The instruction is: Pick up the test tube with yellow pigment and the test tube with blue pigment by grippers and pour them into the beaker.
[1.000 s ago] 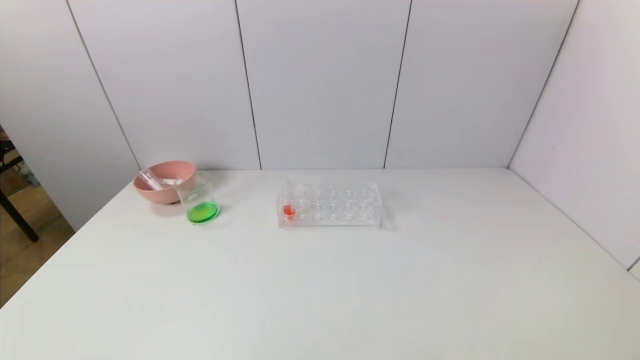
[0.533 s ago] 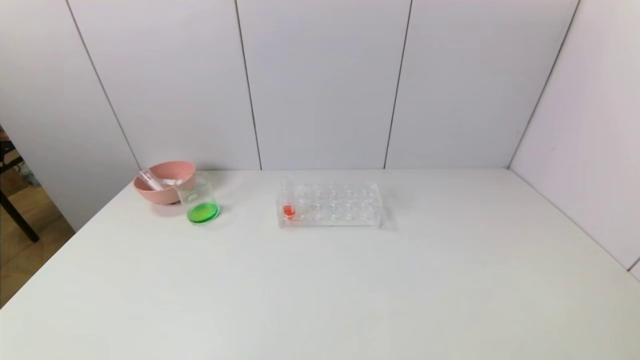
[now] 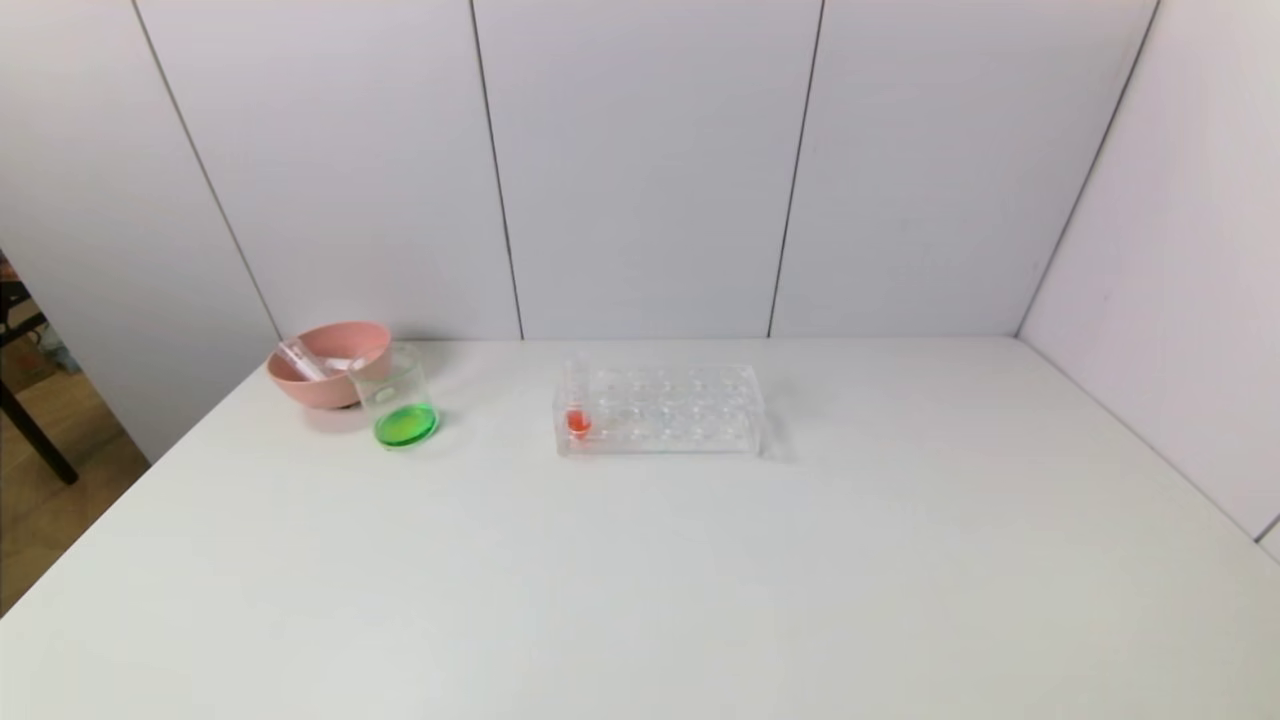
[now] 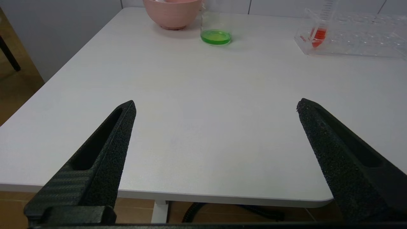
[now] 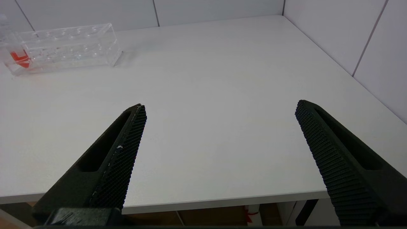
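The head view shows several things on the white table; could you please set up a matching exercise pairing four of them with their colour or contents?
Things:
1. beaker
2. bowl
3. tube rack
4. left tool

Descriptions:
A. pink, with empty clear tubes lying inside
B. black, open, at the table's near edge
C. holds green liquid at its bottom
D. clear, with one red-liquid tube at its left end

Pairs: 1-C, 2-A, 3-D, 4-B
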Available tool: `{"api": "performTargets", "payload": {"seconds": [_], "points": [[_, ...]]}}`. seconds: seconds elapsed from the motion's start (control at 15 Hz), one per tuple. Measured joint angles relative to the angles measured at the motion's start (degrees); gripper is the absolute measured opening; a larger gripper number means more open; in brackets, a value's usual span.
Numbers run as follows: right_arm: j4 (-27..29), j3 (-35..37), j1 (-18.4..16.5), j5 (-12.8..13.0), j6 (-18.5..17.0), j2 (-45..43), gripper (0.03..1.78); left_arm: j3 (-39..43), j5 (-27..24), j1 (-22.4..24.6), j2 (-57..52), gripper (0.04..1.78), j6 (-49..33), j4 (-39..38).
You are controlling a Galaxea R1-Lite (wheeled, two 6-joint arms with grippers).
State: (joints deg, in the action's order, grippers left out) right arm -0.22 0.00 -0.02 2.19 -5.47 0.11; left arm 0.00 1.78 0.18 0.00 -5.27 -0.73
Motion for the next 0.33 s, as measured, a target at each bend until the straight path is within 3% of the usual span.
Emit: {"api": "performTargets", "payload": {"seconds": [0.33], "points": [[0.00, 0.00, 0.02, 0.00, -0.01, -0.01, 1.71, 0.00, -0.02, 0.02, 0.00, 1.76, 0.01, 0.02]]}}
